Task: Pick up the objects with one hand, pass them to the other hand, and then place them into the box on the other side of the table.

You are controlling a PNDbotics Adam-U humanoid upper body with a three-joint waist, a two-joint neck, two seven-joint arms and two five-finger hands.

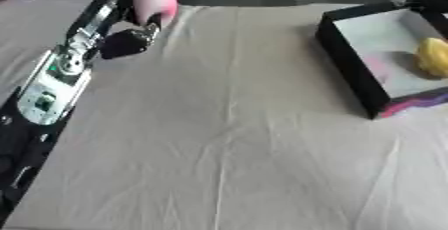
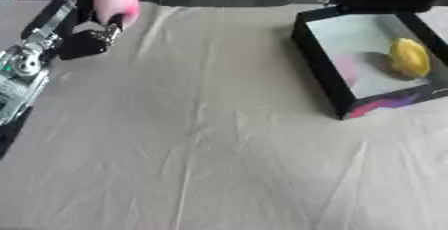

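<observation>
Pink object at far left; yellow object in box at right.

The pink object [image 1: 155,1] is a smooth, rounded, egg-like form, held above the table at far left, with the left hand [image 1: 131,36] curled about its lower part. The box [image 2: 320,61] is black-walled with a pale floor and lies at far right, open side up. A yellow oval object [image 2: 409,58] lies on its floor, toward the right wall.

No legible text, label, brand, number or sign on anything.
</observation>
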